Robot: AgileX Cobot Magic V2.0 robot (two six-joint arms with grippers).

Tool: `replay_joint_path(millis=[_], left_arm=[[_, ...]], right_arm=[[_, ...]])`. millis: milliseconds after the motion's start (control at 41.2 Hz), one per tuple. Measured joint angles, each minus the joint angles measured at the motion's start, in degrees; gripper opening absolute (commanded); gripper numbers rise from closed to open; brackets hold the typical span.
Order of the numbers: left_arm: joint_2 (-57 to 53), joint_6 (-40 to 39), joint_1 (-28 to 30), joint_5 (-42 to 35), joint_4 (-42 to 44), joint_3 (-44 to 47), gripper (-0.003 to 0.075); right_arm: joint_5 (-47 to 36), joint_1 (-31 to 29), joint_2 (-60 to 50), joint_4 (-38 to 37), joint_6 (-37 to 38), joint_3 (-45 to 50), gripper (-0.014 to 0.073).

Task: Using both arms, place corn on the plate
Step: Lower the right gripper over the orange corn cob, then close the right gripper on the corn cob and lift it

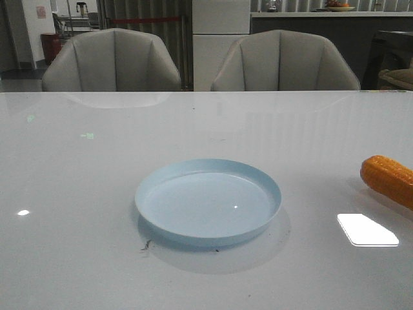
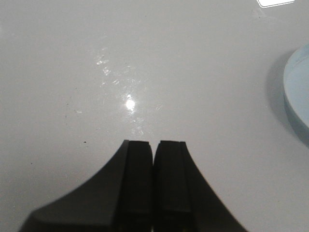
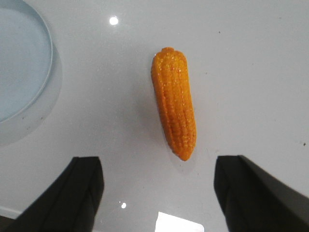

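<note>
Fingers of the right black blocky gripper (image 3: 157,193) spread wide apart, empty, hovering above the glossy white table (image 1: 77,194); fingers of the left black blocky gripper (image 2: 154,159) pressed together, pad against pad, nothing between them, likewise above bare table surface. Deep orange-yellow corn cob with rows of small kernels (image 3: 175,101) lying flat on the table, untouched, ahead of the right gripper's open span and roughly centred between its two fingers, long axis running away from the gripper, one end nearest the fingers yet clearly apart from both. Round, shallow, pale blue plate with low raised rim (image 1: 145,187) at table centre in the front view, holding nothing; corn (image 1: 389,181) well off to the robot's right of it, partly cut by the frame edge, not touching the rim. Edge of the plate (image 2: 289,92) visible at the side of the left wrist view, near but apart from the shut left fingers; plate rim (image 3: 48,63) also at the side of the right wrist view, separated from the corn by bare table. Task judged at its very start: no grasp made, corn not lifted, plate unfilled. Remaining, by judgement: descent and closure on the cob, lift, carry across to the plate, release inside the rim, with whatever share falls to the left arm.
</note>
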Motion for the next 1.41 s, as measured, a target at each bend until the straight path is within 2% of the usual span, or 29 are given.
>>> replay_joint_path(millis=[315,558,655,946,1212,1406], left_arm=[[0.0,0.0,0.0,0.0,0.0,0.0,0.0086],[0.0,0.0,0.0,0.0,0.0,0.0,0.0086],[0.0,0.0,0.0,0.0,0.0,0.0,0.0086],[0.0,0.0,0.0,0.0,-0.32,0.0,0.0086],[0.0,0.0,0.0,0.0,-0.42,0.0,0.0086],[0.0,0.0,0.0,0.04,-0.42,0.0,0.0086]], right_arm=[[1.52,0.0,11.8,-0.14,-0.39,-12.65,0.0583],[14.31,0.03,28.49,-6.14,-3.01,-26.0,0.0583],[16.45,0.03,33.73,-8.58,-3.12,-28.81,0.0583],[15.58,0.03,42.92,-8.62,-4.82,-29.57,0.0583],[12.8,0.03,46.2,-3.36,-7.93,-29.84,0.0583],[12.17,0.13,49.36,-2.97,-8.15,-30.05,0.0583]])
